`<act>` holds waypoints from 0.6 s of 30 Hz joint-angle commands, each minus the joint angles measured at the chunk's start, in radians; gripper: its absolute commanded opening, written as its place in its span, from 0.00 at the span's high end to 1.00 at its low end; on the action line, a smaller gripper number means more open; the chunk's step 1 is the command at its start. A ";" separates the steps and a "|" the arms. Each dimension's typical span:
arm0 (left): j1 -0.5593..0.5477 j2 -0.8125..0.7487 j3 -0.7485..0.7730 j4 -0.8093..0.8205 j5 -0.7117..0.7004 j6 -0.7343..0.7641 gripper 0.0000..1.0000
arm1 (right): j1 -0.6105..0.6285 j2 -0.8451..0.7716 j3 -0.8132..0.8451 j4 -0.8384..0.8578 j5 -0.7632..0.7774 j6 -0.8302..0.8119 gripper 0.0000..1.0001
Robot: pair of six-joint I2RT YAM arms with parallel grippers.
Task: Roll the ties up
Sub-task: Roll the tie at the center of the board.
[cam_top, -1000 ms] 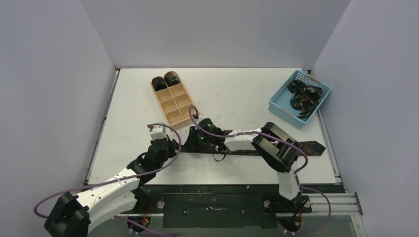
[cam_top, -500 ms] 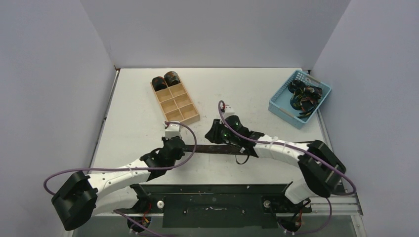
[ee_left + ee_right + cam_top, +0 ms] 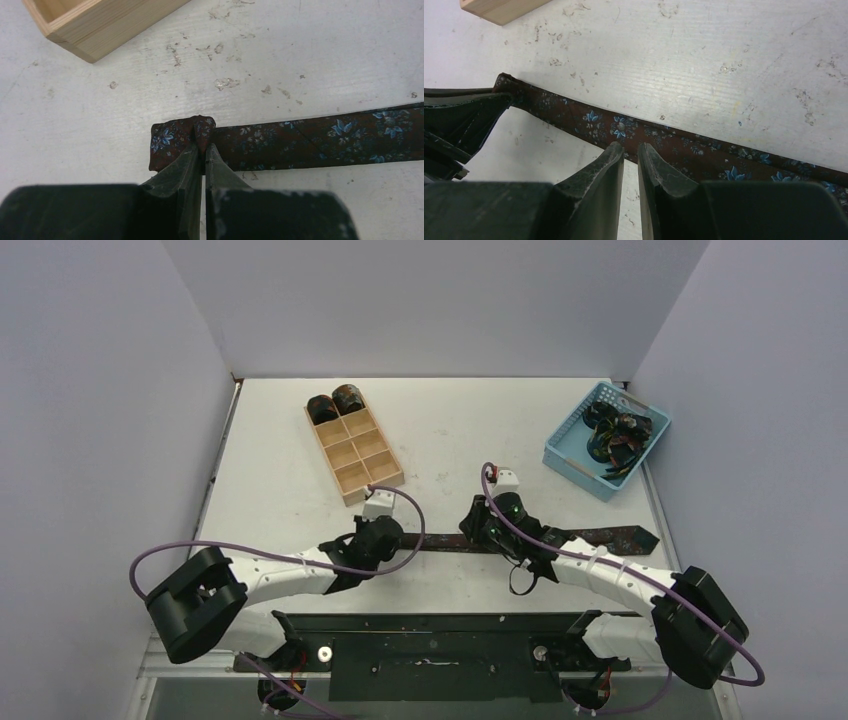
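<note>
A dark floral tie (image 3: 600, 539) lies flat across the near table, pointed wide end at the right. My left gripper (image 3: 385, 540) is shut on its narrow left end; the left wrist view shows the gripper (image 3: 202, 145) pinching a raised fold of the tie (image 3: 310, 135). My right gripper (image 3: 487, 525) is over the tie's middle. In the right wrist view the gripper (image 3: 630, 147) has a narrow gap between its jaws and nothing in it. Its tips are at the tie's (image 3: 684, 145) near edge. Two coiled ties (image 3: 335, 403) sit in the tray's far compartments.
The tan wooden tray (image 3: 358, 452) stands just beyond the left gripper; its corner shows in the left wrist view (image 3: 95, 30) and the right wrist view (image 3: 499, 9). A light blue basket (image 3: 570, 445) holding several loose ties (image 3: 615, 435) is at the far right.
Both grippers have moved right. The left carried the tie's narrow end rightward; the right shifted along the tie toward its middle. The wide end has stayed in place.
</note>
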 commanded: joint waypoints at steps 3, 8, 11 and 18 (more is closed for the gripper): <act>-0.016 0.052 0.075 0.049 0.071 -0.009 1.00 | -0.007 -0.025 -0.017 0.020 0.030 -0.006 0.81; -0.018 0.088 0.096 0.047 0.100 -0.013 0.97 | -0.007 -0.020 -0.012 0.030 0.032 0.004 0.81; -0.020 0.099 0.107 0.033 0.110 -0.015 0.92 | -0.007 -0.020 -0.007 0.022 0.035 0.003 0.81; -0.033 0.089 0.096 0.056 0.142 -0.014 0.86 | -0.006 -0.017 -0.008 0.025 0.036 0.007 0.81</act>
